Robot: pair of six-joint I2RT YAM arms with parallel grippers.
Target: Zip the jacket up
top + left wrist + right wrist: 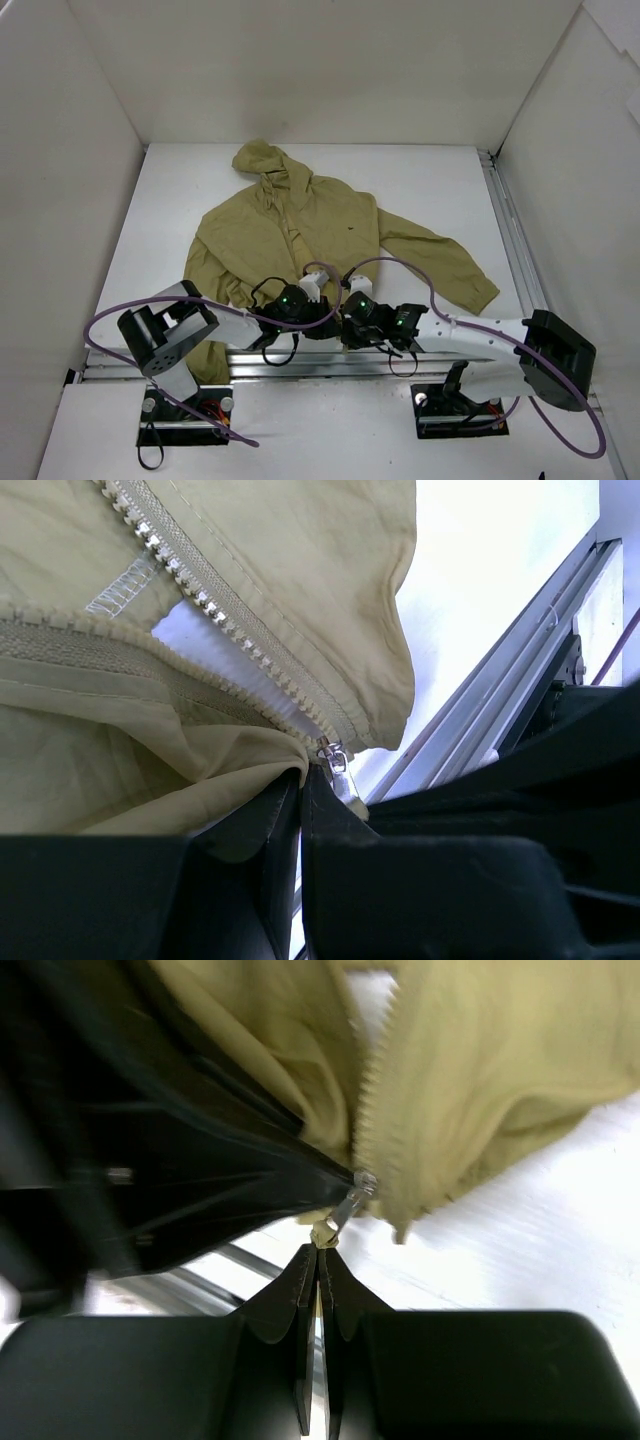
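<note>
The olive-khaki hooded jacket (300, 225) lies flat on the white table, hood far, hem near the arms. Both grippers meet at the middle of its hem. My left gripper (328, 322) is shut on the hem fabric (250, 770), its tips (300, 775) just beside the metal zipper slider (334, 757). Above the slider the two rows of zipper teeth (215, 610) spread apart, with white table between them. My right gripper (348, 328) is shut, its tips (320, 1252) pinching the khaki end of the zipper pull (325, 1231), which hangs from the slider (364, 1182).
An aluminium rail (300, 362) runs along the table's near edge just on the near side of the grippers, and shows in the left wrist view (480, 720). Another rail (510, 230) runs along the right side. White walls enclose the table. Purple cables (400, 265) loop over the arms.
</note>
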